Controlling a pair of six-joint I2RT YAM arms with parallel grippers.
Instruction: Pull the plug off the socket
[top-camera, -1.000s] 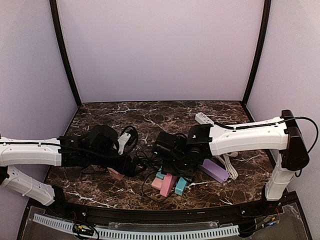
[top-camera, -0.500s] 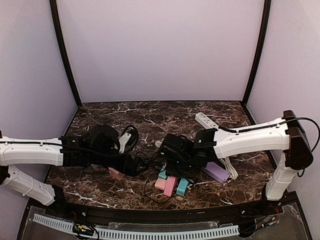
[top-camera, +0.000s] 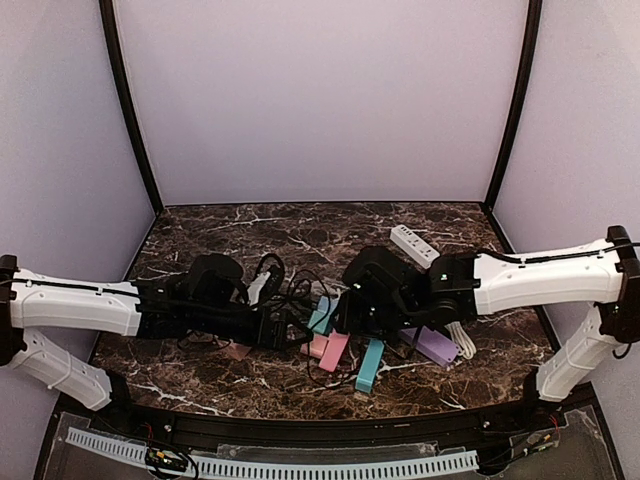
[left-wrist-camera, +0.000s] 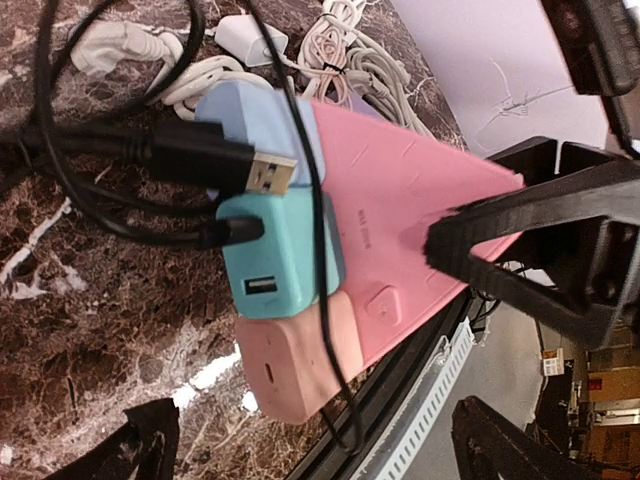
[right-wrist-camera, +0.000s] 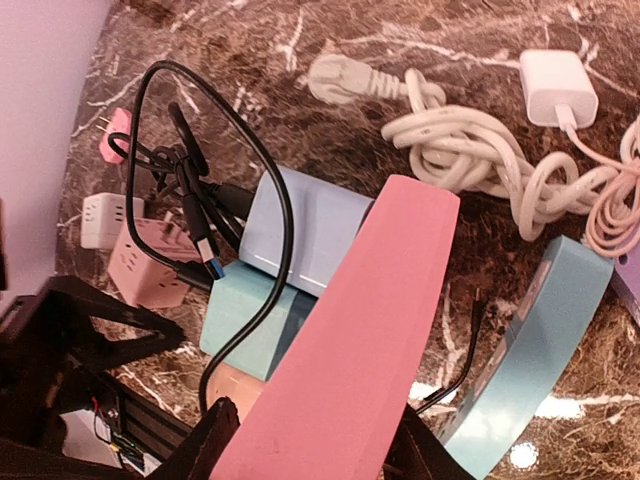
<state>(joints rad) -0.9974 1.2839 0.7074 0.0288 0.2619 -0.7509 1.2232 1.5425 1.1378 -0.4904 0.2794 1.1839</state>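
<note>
My right gripper (right-wrist-camera: 310, 450) is shut on a pink power strip (right-wrist-camera: 370, 330) and holds it tilted above the marble table. Three plug adapters sit in the strip: a light blue one (left-wrist-camera: 265, 120), a teal one (left-wrist-camera: 280, 255) with a black cable in it, and a salmon-pink one (left-wrist-camera: 295, 360). My left gripper (left-wrist-camera: 325, 445) is open just short of the salmon adapter, touching nothing. A loose black USB plug (left-wrist-camera: 265, 172) hangs beside the light blue adapter. In the top view the two grippers (top-camera: 278, 328) (top-camera: 345, 318) meet over the pink strip (top-camera: 332, 350).
A teal power strip (top-camera: 368, 366) and a purple one (top-camera: 432, 345) lie right of the pink strip; a white strip (top-camera: 412, 242) lies further back. Knotted white cables (right-wrist-camera: 470, 150), a white charger (right-wrist-camera: 557, 85), a pink cube socket (right-wrist-camera: 145, 260) and tangled black cables surround them.
My right gripper has lifted and turned the pink strip, carrying it slightly back; the teal strip now lies apart. My left arm has reached further right.
</note>
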